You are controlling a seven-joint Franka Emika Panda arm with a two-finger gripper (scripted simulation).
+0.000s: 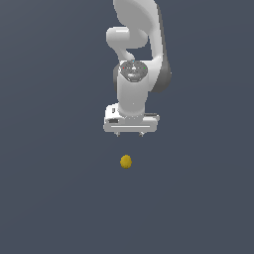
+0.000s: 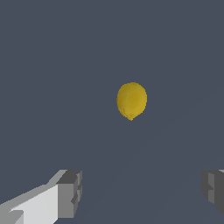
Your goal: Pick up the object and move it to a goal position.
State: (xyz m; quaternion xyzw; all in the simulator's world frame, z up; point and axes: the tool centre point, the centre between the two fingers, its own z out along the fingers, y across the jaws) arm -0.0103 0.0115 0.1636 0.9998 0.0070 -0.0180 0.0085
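Note:
The object [image 1: 126, 161] is a small mustard-yellow roundish lump lying on the dark grey floor, a little below the gripper head in the exterior view. In the wrist view the object [image 2: 131, 100] shows ahead of the fingers, lemon-shaped with a small tip. My gripper [image 1: 129, 134] hangs from the white arm, pointing down, apart from the object. It is open: the two grey fingertips [image 2: 70, 193] stand far apart with nothing between them.
The white arm [image 1: 136, 54] rises behind the gripper toward the top of the exterior view. Plain dark grey floor [image 1: 49, 198] surrounds the object on all sides.

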